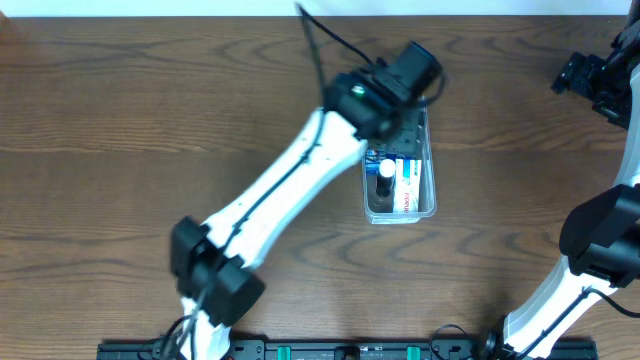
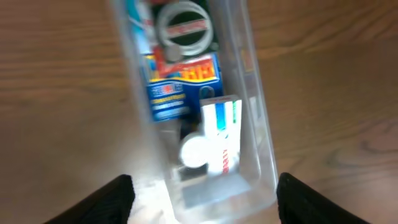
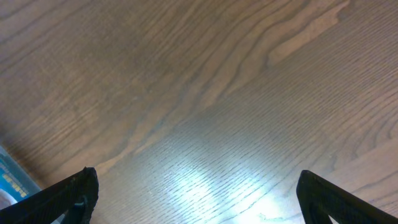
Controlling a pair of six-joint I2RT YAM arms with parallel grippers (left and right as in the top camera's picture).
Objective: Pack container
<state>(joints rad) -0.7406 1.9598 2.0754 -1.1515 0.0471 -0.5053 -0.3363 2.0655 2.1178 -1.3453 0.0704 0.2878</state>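
Now hovers w/ left pincer (image 2: 204,180) wide apart, empty, over container (image 1: 431,185) just 3 o'clock of tabletop (image 1: 120,120) ctr; right pincer (image 3: 198,174) wide, empty. Could snag rim lifting off, tip it, spill contents (image 2: 183,74).

The far left corner of the table (image 1: 120,120) is open wood. The left arm (image 1: 290,190) slants from the near edge across the middle, covering the far end of the container (image 1: 433,185), itself crowded with a tube (image 2: 221,134) and a blue box (image 2: 180,87). The right arm (image 1: 600,240) stands along the right edge.
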